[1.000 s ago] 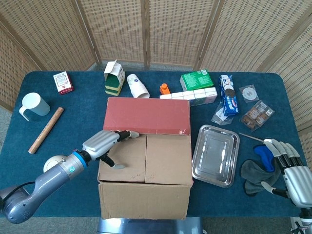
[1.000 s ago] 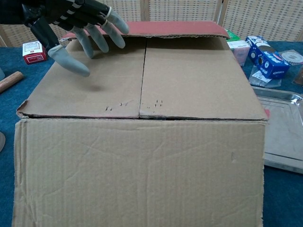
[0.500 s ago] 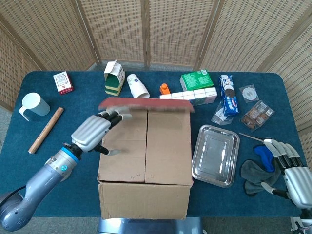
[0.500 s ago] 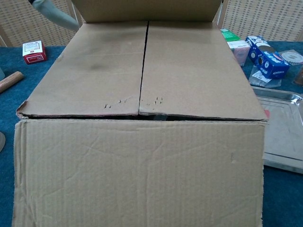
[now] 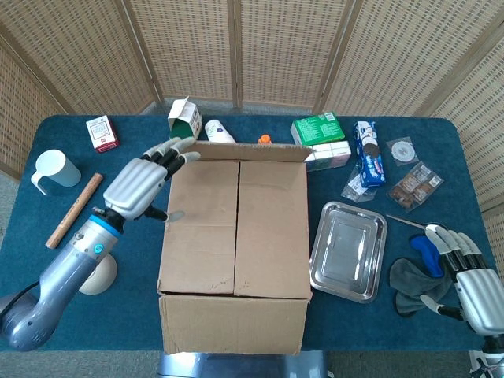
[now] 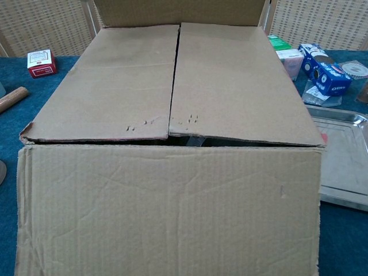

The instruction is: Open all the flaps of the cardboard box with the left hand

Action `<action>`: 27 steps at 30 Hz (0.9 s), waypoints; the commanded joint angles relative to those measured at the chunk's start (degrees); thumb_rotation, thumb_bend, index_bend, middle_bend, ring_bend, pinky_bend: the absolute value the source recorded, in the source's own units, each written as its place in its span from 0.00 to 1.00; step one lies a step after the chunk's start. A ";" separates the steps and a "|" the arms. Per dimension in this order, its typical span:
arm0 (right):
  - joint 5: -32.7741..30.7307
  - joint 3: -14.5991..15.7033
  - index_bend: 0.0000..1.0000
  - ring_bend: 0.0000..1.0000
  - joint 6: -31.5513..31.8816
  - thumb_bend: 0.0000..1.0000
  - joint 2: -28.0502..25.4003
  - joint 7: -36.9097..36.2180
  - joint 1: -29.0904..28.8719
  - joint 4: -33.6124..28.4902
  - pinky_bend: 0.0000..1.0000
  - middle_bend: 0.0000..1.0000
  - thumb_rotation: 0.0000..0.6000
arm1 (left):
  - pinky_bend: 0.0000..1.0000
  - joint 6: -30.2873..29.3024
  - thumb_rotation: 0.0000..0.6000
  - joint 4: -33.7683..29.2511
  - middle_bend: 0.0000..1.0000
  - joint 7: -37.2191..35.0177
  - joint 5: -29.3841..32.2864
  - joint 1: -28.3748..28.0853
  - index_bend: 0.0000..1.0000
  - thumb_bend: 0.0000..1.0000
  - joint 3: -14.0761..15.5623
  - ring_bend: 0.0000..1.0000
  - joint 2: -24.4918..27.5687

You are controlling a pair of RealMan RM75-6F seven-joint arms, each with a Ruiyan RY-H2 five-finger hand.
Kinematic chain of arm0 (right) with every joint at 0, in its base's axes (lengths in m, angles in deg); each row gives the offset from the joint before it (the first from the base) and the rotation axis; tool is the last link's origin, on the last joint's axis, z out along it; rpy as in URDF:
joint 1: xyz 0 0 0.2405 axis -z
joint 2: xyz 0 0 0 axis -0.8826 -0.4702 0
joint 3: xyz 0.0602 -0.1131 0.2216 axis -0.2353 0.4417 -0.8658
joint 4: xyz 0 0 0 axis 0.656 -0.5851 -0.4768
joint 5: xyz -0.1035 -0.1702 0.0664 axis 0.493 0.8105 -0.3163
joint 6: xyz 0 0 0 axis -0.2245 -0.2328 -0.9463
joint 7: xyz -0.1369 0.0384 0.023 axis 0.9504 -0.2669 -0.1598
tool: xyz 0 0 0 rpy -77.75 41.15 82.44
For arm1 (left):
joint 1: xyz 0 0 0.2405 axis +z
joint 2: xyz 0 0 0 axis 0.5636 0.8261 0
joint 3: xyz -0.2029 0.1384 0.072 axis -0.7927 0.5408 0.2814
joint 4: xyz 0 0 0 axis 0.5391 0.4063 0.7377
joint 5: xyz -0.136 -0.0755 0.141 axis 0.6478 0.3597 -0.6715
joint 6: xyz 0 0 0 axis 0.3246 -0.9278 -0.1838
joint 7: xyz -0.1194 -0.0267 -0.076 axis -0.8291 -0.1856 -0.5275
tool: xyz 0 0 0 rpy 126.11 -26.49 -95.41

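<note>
Left hand (image 5: pixel 140 186) sits off the box's (image 5: pixel 235 236) back-left corner with fingers spread, holding nothing, tips near the raised back flap (image 5: pixel 248 152). Just flipped that flap from lying flat over the top to standing upright, reddish face now turned away, so one flap done. Still got the two side flaps (image 6: pixel 167 86) lying shut with the seam down the middle, plus the front flap, apparently hanging down the near side in the chest view. Box parked mid tabletop (image 5: pixel 134 299), tray (image 5: pixel 349 250) just beside it on the right. Right hand (image 5: pixel 472 279) idle at the far right edge, fingers loose, empty. Probably left side flap next, being the nearer one.
</note>
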 commanded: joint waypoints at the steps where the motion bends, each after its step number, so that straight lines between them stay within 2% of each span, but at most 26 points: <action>1: -0.31 -0.06 0.00 0.00 -0.30 0.03 0.08 0.08 -0.09 0.11 0.00 0.00 1.00 | 0.12 0.84 1.00 4.00 0.00 2.25 2.95 -2.20 0.13 0.26 -1.33 0.00 -2.86; 8: -1.23 -0.02 0.00 0.00 -1.51 0.04 0.26 0.25 -0.39 0.45 0.00 0.00 1.00 | 0.12 1.00 1.00 11.26 0.00 5.73 4.86 -4.61 0.13 0.26 -2.20 0.00 -6.76; 14: -1.35 0.16 0.00 0.00 -1.90 0.04 0.42 1.16 -0.38 0.29 0.00 0.00 1.00 | 0.10 5.32 1.00 19.90 0.00 8.76 9.77 -8.28 0.13 0.26 -2.15 0.00 -11.25; 19: -1.71 0.20 0.00 0.00 -2.51 0.04 0.68 1.69 -0.54 0.42 0.00 0.00 1.00 | 0.10 8.35 1.00 27.47 0.00 14.20 15.50 -12.73 0.12 0.26 -1.90 0.00 -15.05; 22: -2.06 0.16 0.00 0.00 -2.95 0.04 0.77 1.85 -0.69 0.46 0.00 0.00 1.00 | 0.10 8.96 1.00 29.92 0.00 15.78 18.74 -14.38 0.12 0.26 -1.94 0.00 -17.48; 27: -2.50 -0.01 0.00 0.00 -2.81 0.04 0.57 1.26 -0.63 0.59 0.00 0.00 1.00 | 0.10 7.98 1.00 31.90 0.00 16.37 19.66 -14.95 0.11 0.26 -1.66 0.00 -20.37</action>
